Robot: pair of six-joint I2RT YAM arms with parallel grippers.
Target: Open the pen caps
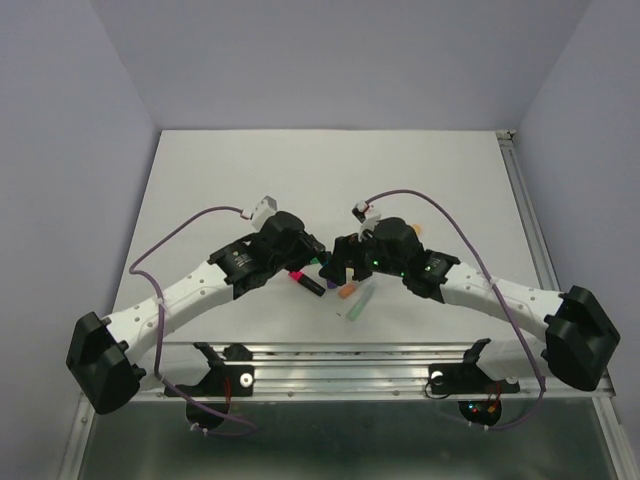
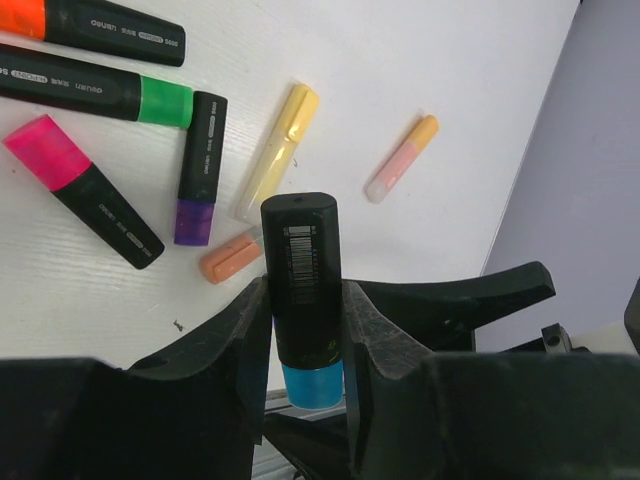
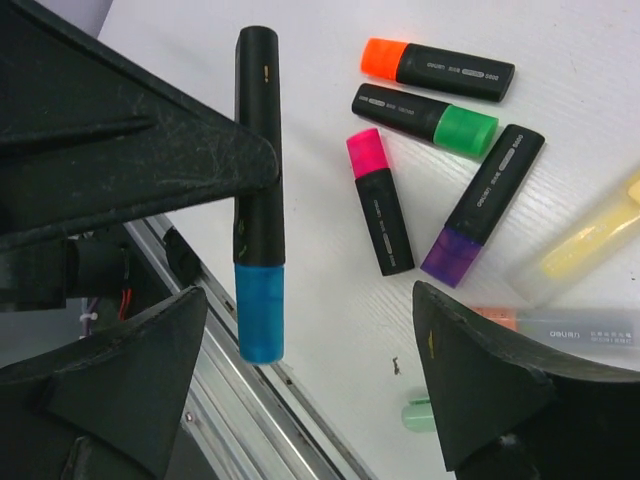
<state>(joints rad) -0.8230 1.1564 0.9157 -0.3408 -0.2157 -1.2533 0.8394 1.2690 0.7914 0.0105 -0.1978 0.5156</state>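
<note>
The left gripper (image 2: pixel 305 300) is clamped on the black body of a highlighter (image 2: pixel 300 250); its cyan cap (image 2: pixel 312 385) sticks out on the wrist side of the fingers (image 2: pixel 230 340). In the right wrist view this cap hangs between the widely spread fingers of the right gripper (image 3: pixel 308 300), nearer to one of them, touching neither. Behind, on the white table (image 2: pixel 420 60), lie four more highlighters with caps on: pink cap (image 2: pixel 45 150), purple cap (image 2: pixel 193 222), green cap (image 2: pixel 165 102), orange cap (image 2: pixel 20 15). Farther away lie a yellow pastel pen (image 2: pixel 275 150) and a small pink pen (image 2: pixel 402 158).
</note>
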